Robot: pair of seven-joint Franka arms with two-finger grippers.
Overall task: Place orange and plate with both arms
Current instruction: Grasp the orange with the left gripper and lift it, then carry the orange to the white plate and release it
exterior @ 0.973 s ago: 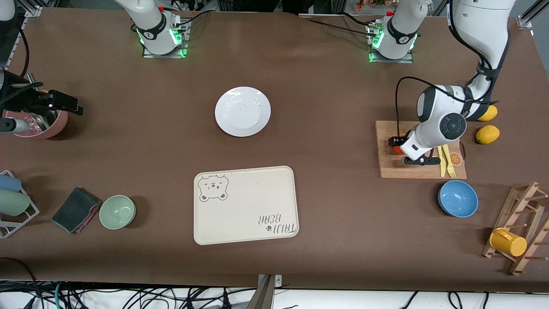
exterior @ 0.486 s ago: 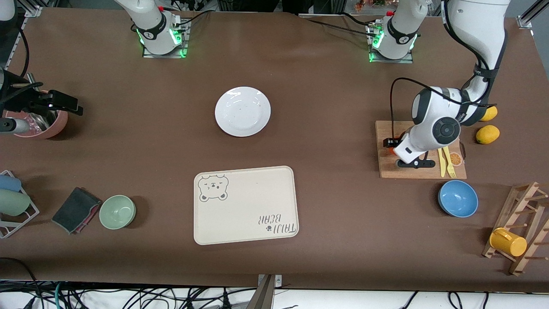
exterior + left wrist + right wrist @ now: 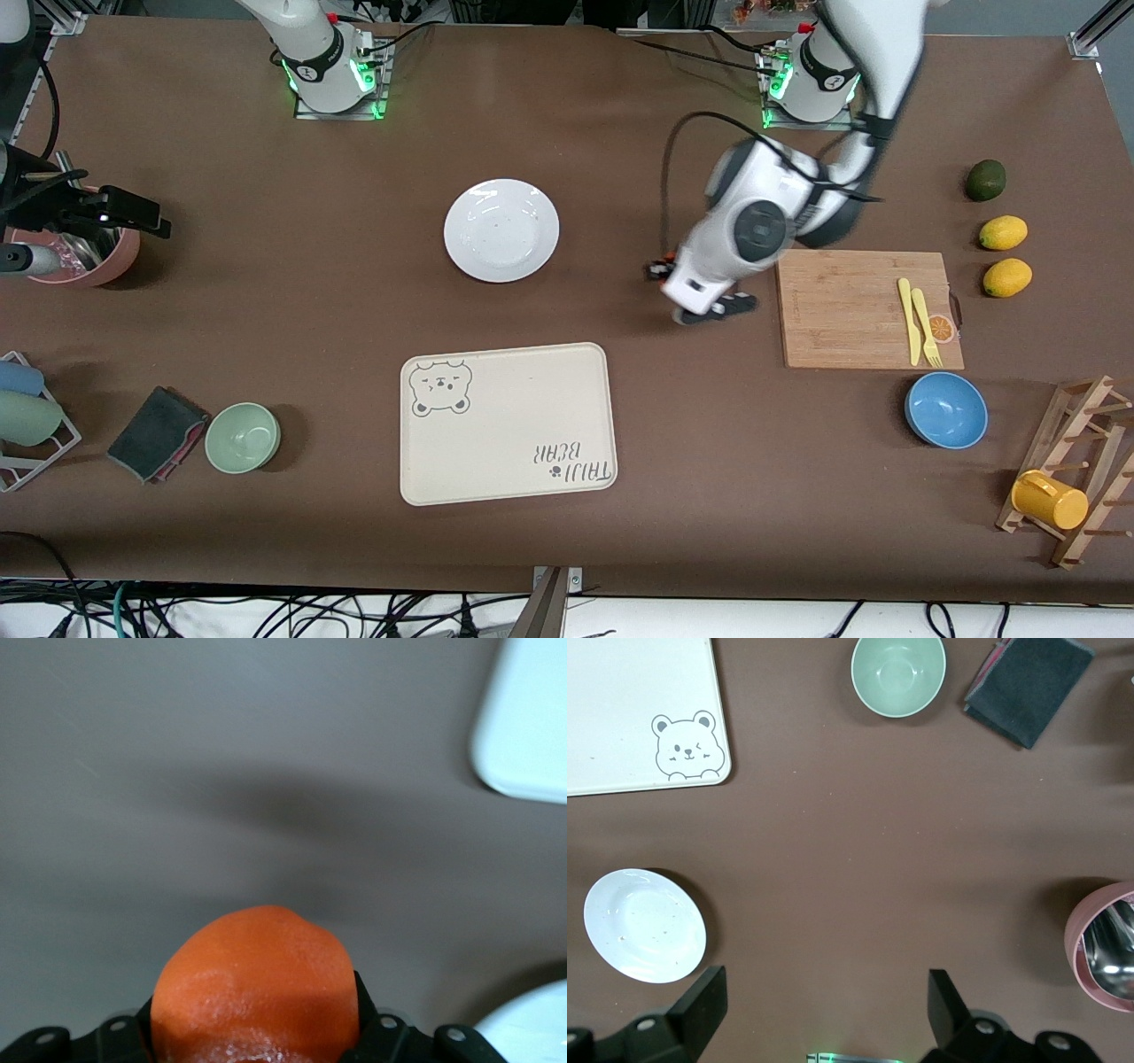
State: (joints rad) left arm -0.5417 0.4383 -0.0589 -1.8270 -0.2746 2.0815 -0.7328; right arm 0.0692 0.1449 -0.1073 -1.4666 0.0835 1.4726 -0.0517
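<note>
Left hand [image 3: 663, 270] carried orange [image 3: 257, 988] off board [image 3: 842, 310]

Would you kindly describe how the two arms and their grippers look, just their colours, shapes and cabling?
Both arms are glossy white with rounded grey-black joint caps; the bases glow green and carry red buttons. A black cable loops along the left arm to the black left gripper. The right gripper has black, wedge-shaped fingers with small silver screws.

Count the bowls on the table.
3: a pale green round bowl beside the dark folded cloth, a blue round bowl near the wooden cutting board, a pink bowl under the right gripper.
</note>
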